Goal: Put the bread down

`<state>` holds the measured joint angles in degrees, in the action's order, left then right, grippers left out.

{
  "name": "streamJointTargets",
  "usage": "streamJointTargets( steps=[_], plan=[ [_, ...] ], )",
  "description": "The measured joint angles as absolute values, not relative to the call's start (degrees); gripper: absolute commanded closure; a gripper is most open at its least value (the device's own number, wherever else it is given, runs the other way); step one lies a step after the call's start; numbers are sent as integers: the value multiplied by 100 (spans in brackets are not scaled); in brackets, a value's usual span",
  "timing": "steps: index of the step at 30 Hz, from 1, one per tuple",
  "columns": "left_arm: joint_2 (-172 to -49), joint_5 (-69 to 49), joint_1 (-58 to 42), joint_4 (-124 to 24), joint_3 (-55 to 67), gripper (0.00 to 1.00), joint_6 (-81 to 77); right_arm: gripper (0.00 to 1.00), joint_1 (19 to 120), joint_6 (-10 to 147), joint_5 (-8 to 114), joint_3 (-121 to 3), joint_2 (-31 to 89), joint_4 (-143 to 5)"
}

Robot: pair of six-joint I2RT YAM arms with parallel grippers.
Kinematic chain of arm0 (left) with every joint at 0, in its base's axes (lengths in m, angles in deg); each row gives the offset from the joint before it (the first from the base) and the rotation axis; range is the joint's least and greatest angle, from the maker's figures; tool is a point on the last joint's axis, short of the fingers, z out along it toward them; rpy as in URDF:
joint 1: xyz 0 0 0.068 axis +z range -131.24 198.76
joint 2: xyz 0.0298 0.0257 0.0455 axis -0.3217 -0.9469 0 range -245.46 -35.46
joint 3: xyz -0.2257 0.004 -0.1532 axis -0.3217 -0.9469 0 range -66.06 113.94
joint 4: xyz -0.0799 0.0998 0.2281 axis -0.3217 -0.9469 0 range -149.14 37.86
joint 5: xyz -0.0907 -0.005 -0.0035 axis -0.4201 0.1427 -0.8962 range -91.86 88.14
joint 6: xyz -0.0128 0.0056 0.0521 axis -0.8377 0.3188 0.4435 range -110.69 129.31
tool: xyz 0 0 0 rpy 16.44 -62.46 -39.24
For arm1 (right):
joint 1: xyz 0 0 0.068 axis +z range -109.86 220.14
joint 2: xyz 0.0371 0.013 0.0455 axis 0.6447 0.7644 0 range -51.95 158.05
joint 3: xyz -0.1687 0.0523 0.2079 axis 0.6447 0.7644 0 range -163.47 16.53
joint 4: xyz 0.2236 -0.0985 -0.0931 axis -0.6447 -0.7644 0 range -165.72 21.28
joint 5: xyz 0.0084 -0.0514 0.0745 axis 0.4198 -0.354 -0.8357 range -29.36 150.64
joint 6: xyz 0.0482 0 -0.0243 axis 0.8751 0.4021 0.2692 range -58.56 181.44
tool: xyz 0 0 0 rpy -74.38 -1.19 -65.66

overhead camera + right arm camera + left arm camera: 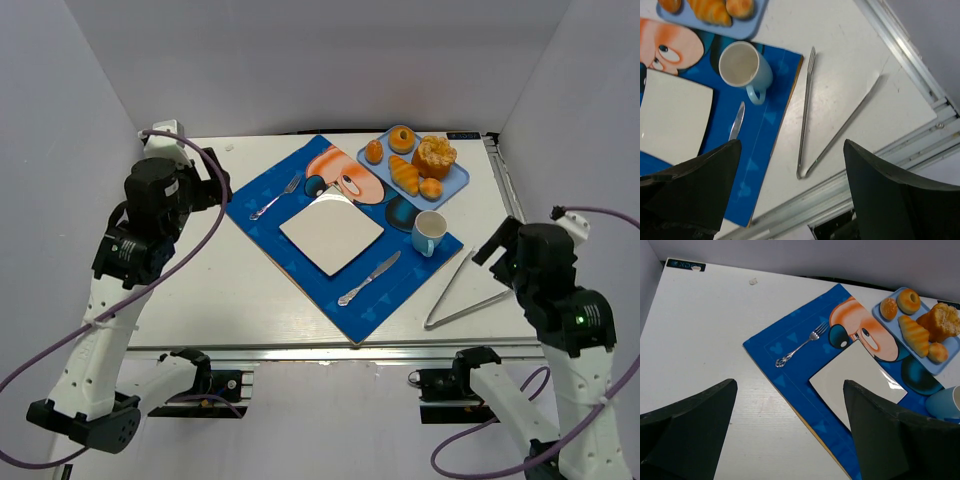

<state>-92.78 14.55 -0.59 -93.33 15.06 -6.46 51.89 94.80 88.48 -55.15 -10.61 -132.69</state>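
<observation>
The bun (402, 138) is sitting at the far corner of the blue tray (456, 180), up at about 1 o'clock on the surface, with the croissant (404, 174) lying just beside it on the near side. Both arms are hanging back. The left tool (790, 385) is gaping wide and holding nothing, and the right tool (792, 142) is doing the same above the tongs (806, 110). From the right tool the bun is lying at roughly 11 o'clock; from the left tool it is lying near 3 o'clock, across the whole placemat (300, 205). So the right arm is looking nearer. Being round, the bun is offering no long axis to line up with. The square plate (331, 232) is probably the landing spot.
</observation>
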Motion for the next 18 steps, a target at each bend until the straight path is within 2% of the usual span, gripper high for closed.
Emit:
streamJointTargets(
  steps=[5, 12, 18],
  plan=[
    [-9411, 1468, -59, -9457, 1495, 2, -836, 11, 5189, 9454, 8550, -5423, -1364, -13463],
    [-9398, 1490, -79, -9370, 1193, 2, -1146, 11, 5191, 10066, 8931, -5390, -379, -13575],
    [-9394, 1507, -105, -9341, 857, 2, -1220, 11, 4949, 10556, 8498, -4208, -25, -13131]
  ],
)
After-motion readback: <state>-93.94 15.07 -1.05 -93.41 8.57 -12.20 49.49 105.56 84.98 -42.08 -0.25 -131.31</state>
